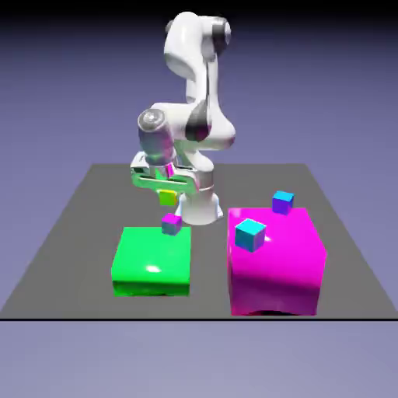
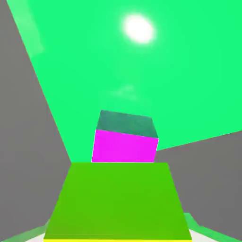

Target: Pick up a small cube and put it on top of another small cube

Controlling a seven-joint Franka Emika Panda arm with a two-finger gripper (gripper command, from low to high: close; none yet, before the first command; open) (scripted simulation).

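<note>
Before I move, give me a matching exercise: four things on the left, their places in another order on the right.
1. yellow cube
2. tiny magenta cube
3. green block
4. big magenta block

A. bears a cyan cube on top
B. held in the gripper
C. on the table, on the exterior view's left
D. below the gripper, by the green block's far edge

Pairs: 1-B, 2-D, 3-C, 4-A

We're facing the arm (image 1: pixel 204 128) from across the tabletop (image 1: pixel 78 256), looking down from well back; the hand view peers close along the gripper (image 1: pixel 165 189), both catching the green block (image 1: pixel 152 260).
</note>
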